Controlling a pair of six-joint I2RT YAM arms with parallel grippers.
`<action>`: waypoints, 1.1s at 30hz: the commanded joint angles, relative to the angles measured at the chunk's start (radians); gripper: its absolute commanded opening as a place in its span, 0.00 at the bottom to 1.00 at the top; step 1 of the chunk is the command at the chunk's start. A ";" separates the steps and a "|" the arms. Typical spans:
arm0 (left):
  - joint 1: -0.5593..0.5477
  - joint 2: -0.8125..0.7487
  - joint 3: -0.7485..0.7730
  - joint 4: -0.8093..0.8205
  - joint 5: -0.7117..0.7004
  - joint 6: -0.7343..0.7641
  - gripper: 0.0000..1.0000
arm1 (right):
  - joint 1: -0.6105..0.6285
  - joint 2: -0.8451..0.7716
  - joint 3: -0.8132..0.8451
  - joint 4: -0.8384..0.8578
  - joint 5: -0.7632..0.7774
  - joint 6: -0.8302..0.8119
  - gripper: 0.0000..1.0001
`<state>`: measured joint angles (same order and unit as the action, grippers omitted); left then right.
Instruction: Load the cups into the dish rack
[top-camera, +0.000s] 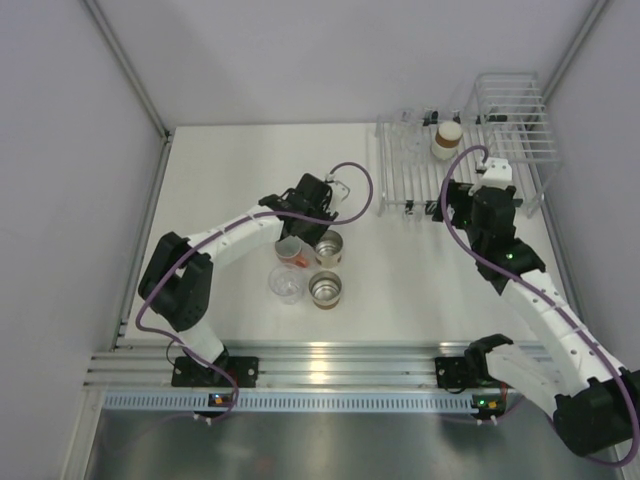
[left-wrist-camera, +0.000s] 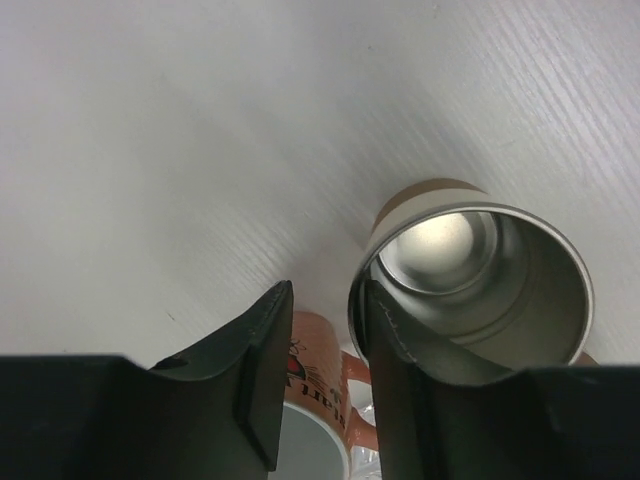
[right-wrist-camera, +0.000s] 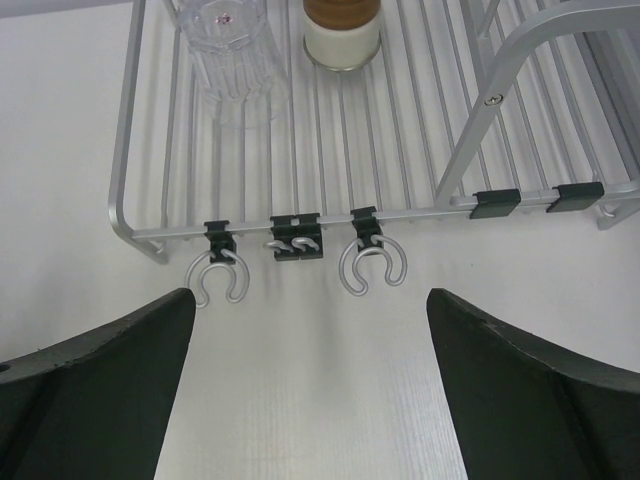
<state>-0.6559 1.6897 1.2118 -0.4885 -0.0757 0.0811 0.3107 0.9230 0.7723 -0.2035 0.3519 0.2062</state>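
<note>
Four cups (top-camera: 325, 289) sit in a clump on the desk (top-camera: 230, 170), well to the left of the dish rack (top-camera: 381, 175). Which arm is nearer?

The left one. Its end effector (left-wrist-camera: 322, 300) is right over the clump. The right end effector (right-wrist-camera: 310, 300) hangs at the dish rack's near rail, fingers spread wide with nothing between them.

What is the left one on?

A steel cup with a brown base. It lies straight below, mouth roughly upward, with one wall rising into the narrow gap between the fingers (left-wrist-camera: 262, 370). A salmon-orange cup stands just beside it, on the side away from the dish rack.

Gripped?

The fingers sit close on either side of that wall, but whether they pinch it I cannot tell. I'd judge the carry must go up, clear of the salmon-orange cup, then across to the dish rack.
</note>
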 joint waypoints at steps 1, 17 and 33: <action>-0.002 -0.005 0.023 -0.002 -0.007 0.013 0.38 | -0.012 -0.010 -0.005 0.027 0.009 0.006 1.00; -0.002 0.028 0.058 -0.010 -0.018 -0.026 0.00 | -0.013 -0.021 -0.007 0.021 0.027 0.006 0.99; 0.009 -0.267 0.082 0.276 0.065 -0.273 0.00 | -0.025 -0.124 -0.030 0.110 -0.175 0.119 0.99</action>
<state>-0.6525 1.5791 1.3178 -0.4339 -0.1127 -0.0910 0.3023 0.8577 0.7593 -0.1883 0.2878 0.2489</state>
